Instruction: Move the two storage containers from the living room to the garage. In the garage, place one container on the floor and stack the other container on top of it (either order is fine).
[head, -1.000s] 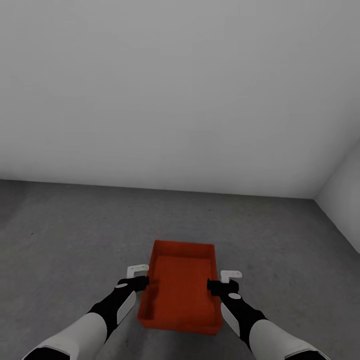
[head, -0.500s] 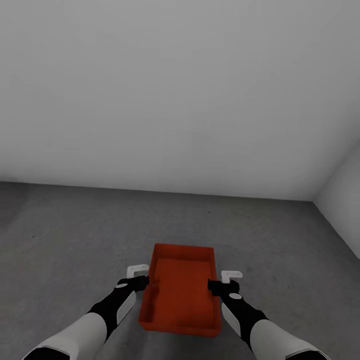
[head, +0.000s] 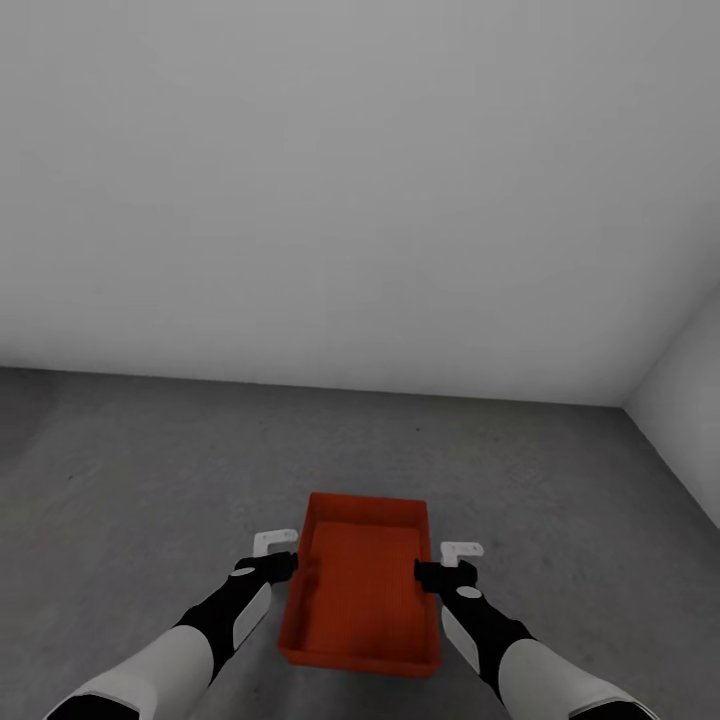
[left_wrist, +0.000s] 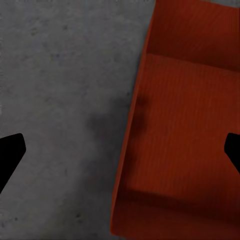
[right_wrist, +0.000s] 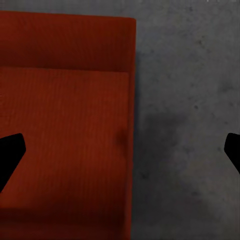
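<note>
Garage interior, head view: pale grey wall (head: 360, 180) above the floor (head: 150, 470) of mottled dark grey concrete. One orange-red storage container (head: 362, 590), lidless and empty, low between the two arms, long axis pointing away from the robot; whether resting on the concrete or just above it, not decidable, though a soft shadow beside the bin in both wrist views suggests close to the ground. Left gripper (head: 290, 553) at the bin's left wall, right gripper (head: 440, 560) at its right wall. Left wrist view: the container (left_wrist: 180, 130) under one half of the picture, bare concrete under the other, dark fingertips (left_wrist: 10, 155) far apart at the two edges, so spread wide, straddling the wall and not pinching it. Right wrist view: same arrangement mirrored, the container (right_wrist: 65, 120) and concrete side by side, fingertips (right_wrist: 10, 155) likewise wide apart and gripping nothing. Progress, as a judgement: first bin brought into the garage and apparently set down or nearly so, with both grips let go; second bin nowhere here, hence still to fetch from the living room, carry in, and stack on top of this one.
</note>
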